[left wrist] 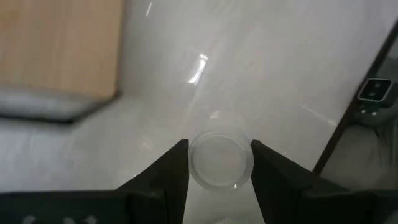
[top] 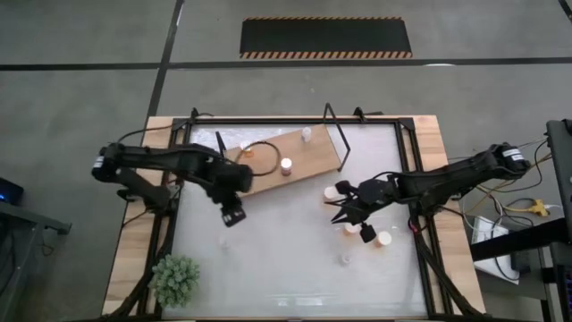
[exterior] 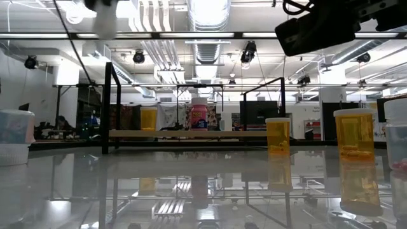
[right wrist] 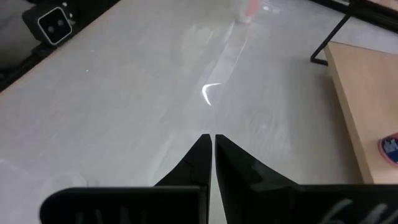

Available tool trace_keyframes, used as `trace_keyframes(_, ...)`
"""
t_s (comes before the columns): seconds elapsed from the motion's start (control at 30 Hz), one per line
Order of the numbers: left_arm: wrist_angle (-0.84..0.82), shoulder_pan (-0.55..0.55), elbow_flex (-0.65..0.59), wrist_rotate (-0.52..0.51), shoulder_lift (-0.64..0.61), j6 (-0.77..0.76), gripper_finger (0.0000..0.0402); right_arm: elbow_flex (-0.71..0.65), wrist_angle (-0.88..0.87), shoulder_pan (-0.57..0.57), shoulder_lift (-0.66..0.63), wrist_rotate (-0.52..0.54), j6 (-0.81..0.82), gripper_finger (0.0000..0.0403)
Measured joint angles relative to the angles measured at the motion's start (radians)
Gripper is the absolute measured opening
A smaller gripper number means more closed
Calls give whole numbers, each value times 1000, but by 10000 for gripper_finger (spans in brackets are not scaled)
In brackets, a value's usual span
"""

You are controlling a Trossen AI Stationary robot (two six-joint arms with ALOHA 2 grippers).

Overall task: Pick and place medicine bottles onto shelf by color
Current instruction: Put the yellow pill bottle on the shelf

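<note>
Left wrist view: nearest the lens, a clear bottle with a white cap is held well above the pale tabletop, between the left gripper's two dark fingers. The jaws are part open, set close on either side of the cap, holding it. A corner of the shelf lies beyond.

Right wrist view: the right gripper hangs over bare tabletop, its jaws almost together with only a hairline gap, holding nothing. A bottle on the shelf shows part of a blue label; its lettering is unreadable.

High view: the left gripper sits just off the shelf's near edge; the right gripper is near a group of white-capped bottles.

Low view: orange bottles stand in front; on the shelf, one orange bottle and one pink-labelled bottle. No brand or text is legible.

Handling note, as judgement: keep an even hold on the cap so the light bottle does not tip, then set it apart from the orange one.
</note>
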Motion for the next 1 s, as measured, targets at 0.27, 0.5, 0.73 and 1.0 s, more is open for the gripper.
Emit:
trace_keyframes(0.27,-8,20,282,-26,237,250,129,-109,87,0,-139,0,-21,12)
trace_keyframes(0.5,-6,114,352,-86,342,386,129,-166,105,0,-272,0,-32,12)
trace_keyframes(0.73,5,224,339,-228,402,384,129,-199,106,0,-349,0,-43,12)
trace_keyframes(1.0,48,295,214,-337,401,220,129,-194,143,0,-404,-1,-102,12)
